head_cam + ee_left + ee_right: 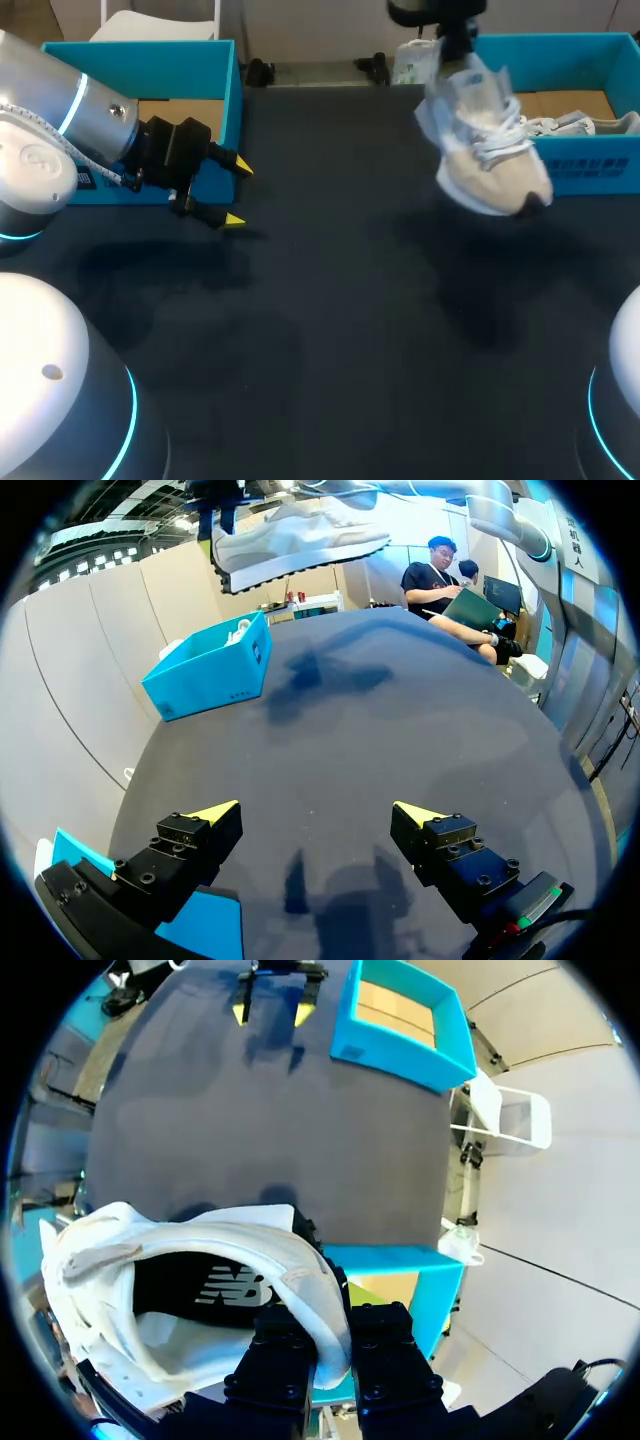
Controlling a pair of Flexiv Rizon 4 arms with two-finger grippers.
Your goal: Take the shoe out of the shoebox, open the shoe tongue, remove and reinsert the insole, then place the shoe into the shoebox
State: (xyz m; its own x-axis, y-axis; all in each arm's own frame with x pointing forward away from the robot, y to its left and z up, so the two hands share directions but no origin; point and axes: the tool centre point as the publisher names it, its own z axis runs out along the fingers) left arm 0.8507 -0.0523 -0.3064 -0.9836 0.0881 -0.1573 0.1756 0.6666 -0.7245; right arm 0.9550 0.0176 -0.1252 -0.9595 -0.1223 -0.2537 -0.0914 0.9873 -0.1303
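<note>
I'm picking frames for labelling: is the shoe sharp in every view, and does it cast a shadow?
Head view: the shoe is blurred, a faint shadow on the table below it. Left wrist view: sole sharp, shadow plain on the table. Right wrist view: sharp, held in the right gripper.

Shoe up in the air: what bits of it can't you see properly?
Head view: the shoe is blurred; its tongue cannot be made out.
Right wrist view: its own upper hides the toe; the heel collar hides one yellow tip of the right gripper.
Left wrist view: its inside is hidden by its sole and side.
</note>
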